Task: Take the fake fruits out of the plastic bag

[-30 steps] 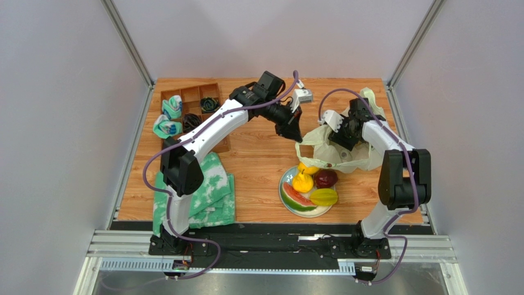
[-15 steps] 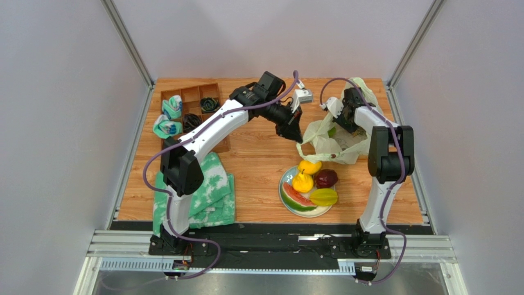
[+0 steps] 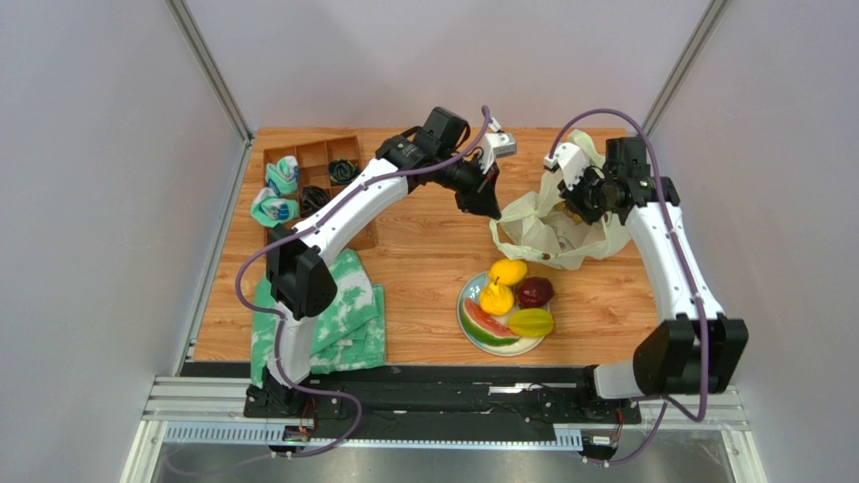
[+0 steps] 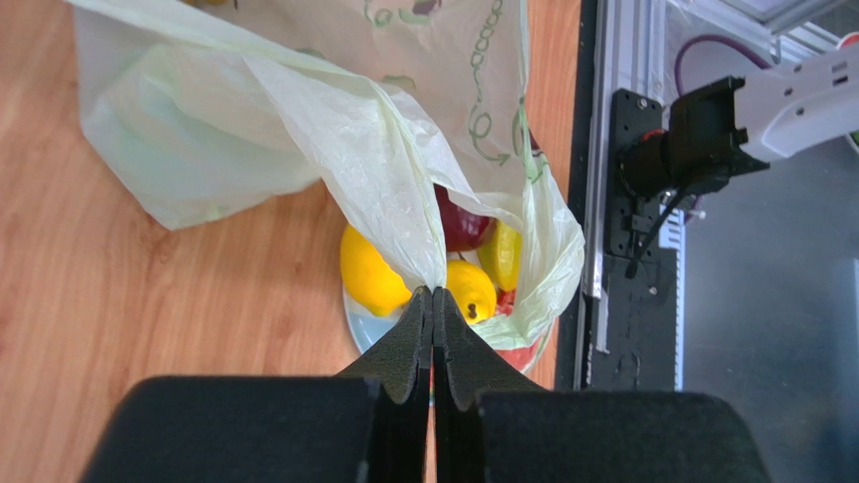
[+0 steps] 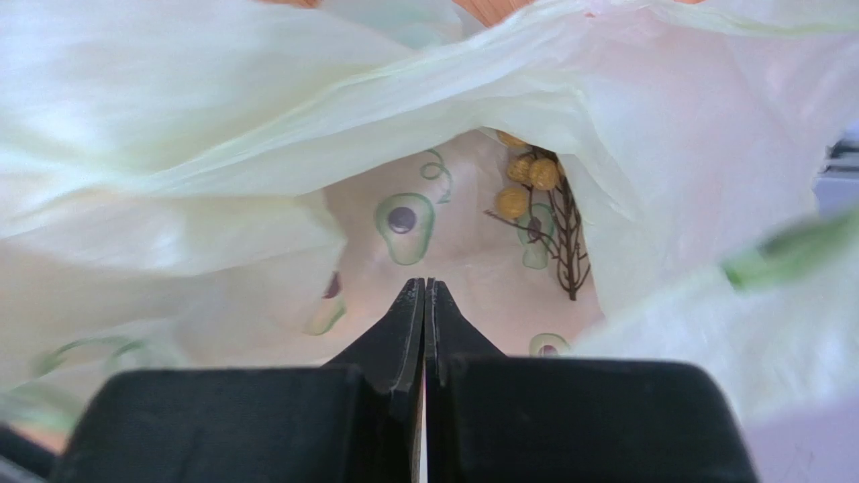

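Five fruits (image 3: 499, 300) lie on the plate (image 3: 463, 314) just near of the bag (image 3: 529, 219), which sits far right on the worktop (image 3: 423, 257) holding a bunch of brown balls (image 5: 529, 176), its left rim pinched by the left pincer (image 4: 434, 294), the right pincer (image 5: 424, 287) pressed together inside it.

Left gripper (image 4: 434, 294) reaches far forward, pinched tight on the thin pale yellow-green plastic bag (image 4: 373, 171); right gripper (image 5: 424, 287) opposite, jaws pressed flat together.
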`<act>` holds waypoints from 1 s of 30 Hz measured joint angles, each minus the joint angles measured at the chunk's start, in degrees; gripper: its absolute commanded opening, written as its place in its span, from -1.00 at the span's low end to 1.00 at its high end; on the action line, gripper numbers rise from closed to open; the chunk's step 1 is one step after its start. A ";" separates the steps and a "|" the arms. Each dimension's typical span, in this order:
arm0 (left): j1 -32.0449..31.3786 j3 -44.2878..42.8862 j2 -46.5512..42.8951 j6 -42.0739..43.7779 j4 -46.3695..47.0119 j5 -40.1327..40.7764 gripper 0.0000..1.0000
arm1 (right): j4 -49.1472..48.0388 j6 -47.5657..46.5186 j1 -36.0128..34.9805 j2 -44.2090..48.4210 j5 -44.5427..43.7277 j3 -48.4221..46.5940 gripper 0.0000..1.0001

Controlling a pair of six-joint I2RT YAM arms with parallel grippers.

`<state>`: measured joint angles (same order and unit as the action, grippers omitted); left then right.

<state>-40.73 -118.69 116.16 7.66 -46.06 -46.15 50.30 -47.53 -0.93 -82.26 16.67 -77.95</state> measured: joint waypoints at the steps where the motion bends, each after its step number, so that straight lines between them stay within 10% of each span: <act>1: 0.00 -0.90 0.26 -0.09 0.39 0.35 -1.00 | 1.03 0.28 0.00 1.77 1.25 0.00 -1.00; 7: 0.00 -2.82 0.55 -1.09 1.86 0.96 -1.00 | 1.01 3.28 -0.04 4.24 2.73 6.03 -0.87; 14: -0.04 -1.64 0.48 -1.11 1.92 1.09 -1.00 | -4.87 10.51 3.65 -13.11 -6.23 7.17 -0.87; 22: 1.81 -25.27 9.35 0.39 5.81 7.04 -1.00 | -6.21 15.50 11.56 -30.40 -14.58 -21.46 -1.00; 30: 3.93 -29.55 8.46 0.24 16.74 6.99 -1.00 | -9.64 20.92 16.46 -12.31 -13.22 -20.98 -0.99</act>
<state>-36.80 -148.24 124.62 7.90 -29.32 -39.16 40.66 -26.61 15.53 -94.56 3.44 -98.94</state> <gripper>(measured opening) 0.007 0.006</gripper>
